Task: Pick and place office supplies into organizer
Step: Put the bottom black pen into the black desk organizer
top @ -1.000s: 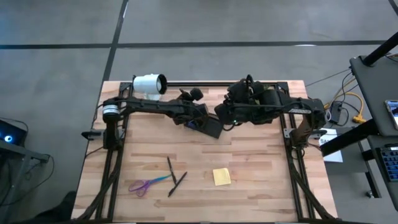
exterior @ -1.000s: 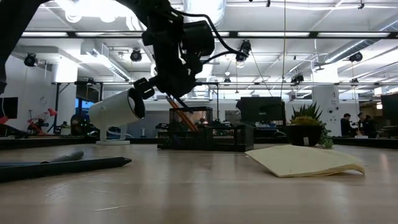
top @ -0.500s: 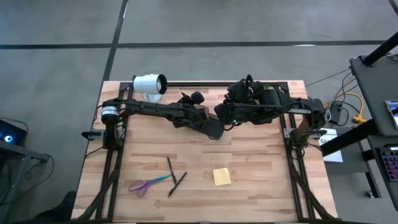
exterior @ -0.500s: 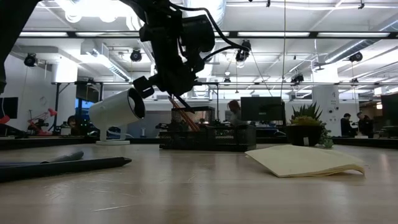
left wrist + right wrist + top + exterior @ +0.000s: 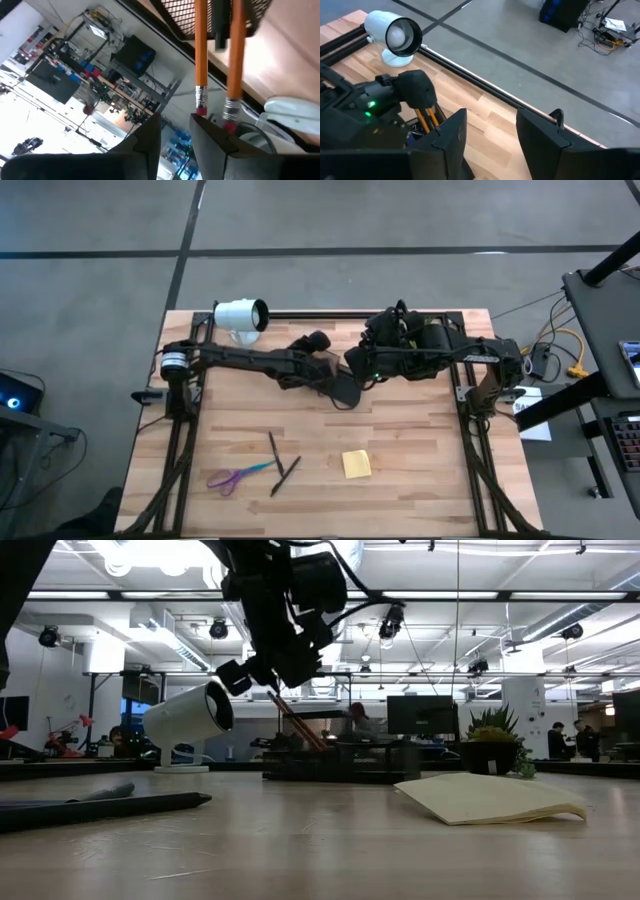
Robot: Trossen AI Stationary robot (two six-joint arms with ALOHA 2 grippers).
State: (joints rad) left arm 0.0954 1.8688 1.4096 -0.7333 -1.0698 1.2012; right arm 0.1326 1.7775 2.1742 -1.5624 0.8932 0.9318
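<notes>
Overhead, the left gripper (image 5: 322, 376) stood above the organizer (image 5: 340, 760) at the table's 12 o'clock, fingers (image 5: 145, 145) parted, with two orange pencils (image 5: 216, 55) (eraser ends toward it) standing free beside them. The right gripper (image 5: 360, 364) waited open just beside it; scissors (image 5: 238, 475), dark pens (image 5: 279, 463) and sticky-note pad (image 5: 356, 464) lay toward 6 o'clock.

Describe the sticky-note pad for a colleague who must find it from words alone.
On the wooden table, look along the near edge, away from the white lamp. Right of the scissors and dark pens lies the sticky-note pad: the only square, yellow thing.
</notes>
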